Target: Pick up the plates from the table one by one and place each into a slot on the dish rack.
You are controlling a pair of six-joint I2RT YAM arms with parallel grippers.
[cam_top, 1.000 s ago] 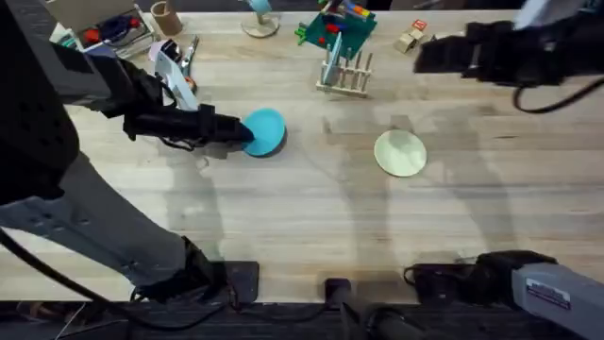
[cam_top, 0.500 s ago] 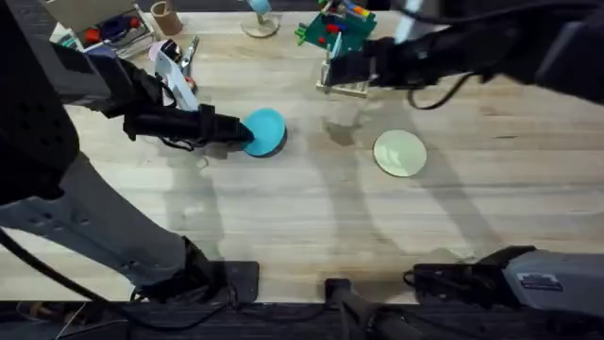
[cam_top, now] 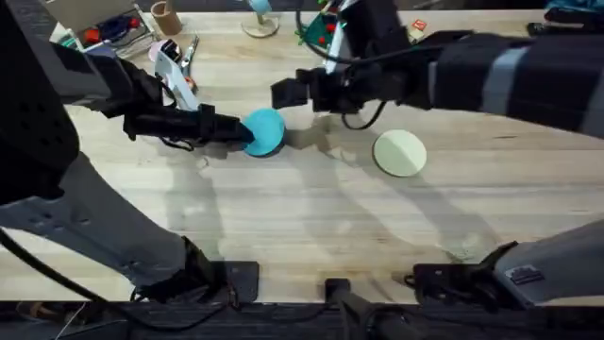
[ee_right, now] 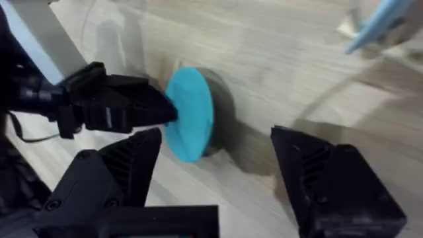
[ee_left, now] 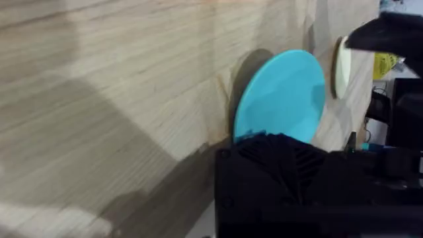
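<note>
Overhead: the left jaws point(cam_top: 241, 130) pinch the blue plate point(cam_top: 265, 131) by its edge, tilted, close to the surface point(cam_top: 283, 217). The right jaws point(cam_top: 288, 93) hang just beyond it, nearer than to the cream plate point(cam_top: 399, 153).

Left wrist: the blue plate point(ee_left: 281, 96) sits tilted straight ahead, clamped.

Right wrist: jaws spread wide, empty; the blue plate point(ee_right: 190, 112) lies ahead between them, edge-on.

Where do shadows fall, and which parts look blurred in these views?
Overhead: soft arm shadows cross the table; the right arm looks smeared. Left wrist: the blue plate throws a dark shadow beside it. Right wrist: the near fingers are out of focus.
</note>
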